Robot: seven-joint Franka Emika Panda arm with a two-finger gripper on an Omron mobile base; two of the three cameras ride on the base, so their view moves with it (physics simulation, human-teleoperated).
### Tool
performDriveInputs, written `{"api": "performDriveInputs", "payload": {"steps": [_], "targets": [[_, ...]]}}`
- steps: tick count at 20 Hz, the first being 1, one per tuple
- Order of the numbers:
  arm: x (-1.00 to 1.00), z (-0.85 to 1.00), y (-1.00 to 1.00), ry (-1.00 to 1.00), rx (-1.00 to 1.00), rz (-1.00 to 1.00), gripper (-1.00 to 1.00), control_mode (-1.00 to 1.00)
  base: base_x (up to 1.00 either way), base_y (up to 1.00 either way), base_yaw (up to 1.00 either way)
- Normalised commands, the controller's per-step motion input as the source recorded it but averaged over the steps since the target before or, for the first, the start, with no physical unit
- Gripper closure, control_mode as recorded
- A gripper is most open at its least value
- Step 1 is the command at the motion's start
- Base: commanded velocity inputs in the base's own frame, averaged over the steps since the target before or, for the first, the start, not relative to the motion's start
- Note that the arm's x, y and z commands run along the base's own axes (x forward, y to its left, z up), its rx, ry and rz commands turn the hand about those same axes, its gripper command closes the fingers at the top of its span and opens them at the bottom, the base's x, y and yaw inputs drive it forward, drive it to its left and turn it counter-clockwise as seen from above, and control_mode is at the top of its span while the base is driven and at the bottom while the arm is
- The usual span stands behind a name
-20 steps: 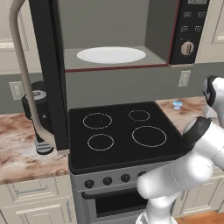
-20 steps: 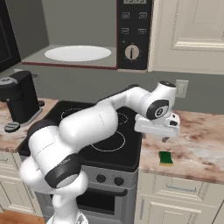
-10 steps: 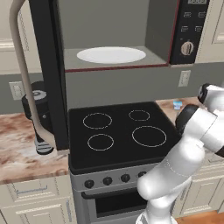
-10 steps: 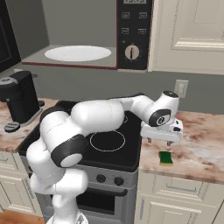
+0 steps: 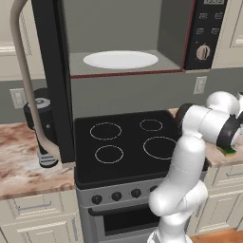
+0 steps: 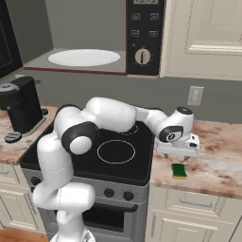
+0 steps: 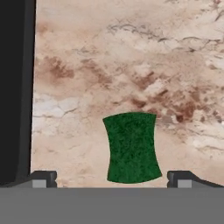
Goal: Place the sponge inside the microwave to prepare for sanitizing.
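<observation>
Here my gripper (image 7: 112,178) hangs wide open over the counter (image 7: 131,65), holding nothing. In the hand view the two fingertips (image 7: 43,178) stand far apart at the bottom edge, and the sponge (image 7: 132,147) lies green side up between them, a little toward the 5 o'clock side; whether the tips reach it I cannot tell. The stove (image 7: 15,87) runs as a black strip along 9 o'clock.

The right base view shows what the hand view cannot: my hand (image 6: 178,146) sits above the sponge (image 6: 178,170), which rests on the marble just beside the stove (image 6: 118,151), near the front edge. The microwave (image 6: 101,38) stands open at 11 o'clock, its white plate (image 6: 84,57) bare.

From the left base view my forearm covers most of the sponge (image 5: 228,151); a yellow-green corner shows at 3 o'clock. That view alone gives the swung-out door (image 5: 54,80) and its handle (image 5: 26,80).
</observation>
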Motion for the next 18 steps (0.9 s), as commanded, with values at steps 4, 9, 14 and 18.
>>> {"api": "performDriveInputs", "payload": {"steps": [4,9,14,18], "targets": [[0.28,-0.25,-0.32,0.00,-0.01,0.00,-1.00,-1.00,0.00,0.00,0.00],[0.26,-0.19,-0.26,0.00,0.00,0.00,-1.00,-1.00,0.00,0.00,0.00],[0.15,-0.14,-0.13,0.00,0.00,0.00,-1.00,-1.00,0.00,0.00,0.00],[0.01,-0.08,-0.01,0.00,0.00,0.00,-1.00,-1.00,0.00,0.00,0.00]]}}
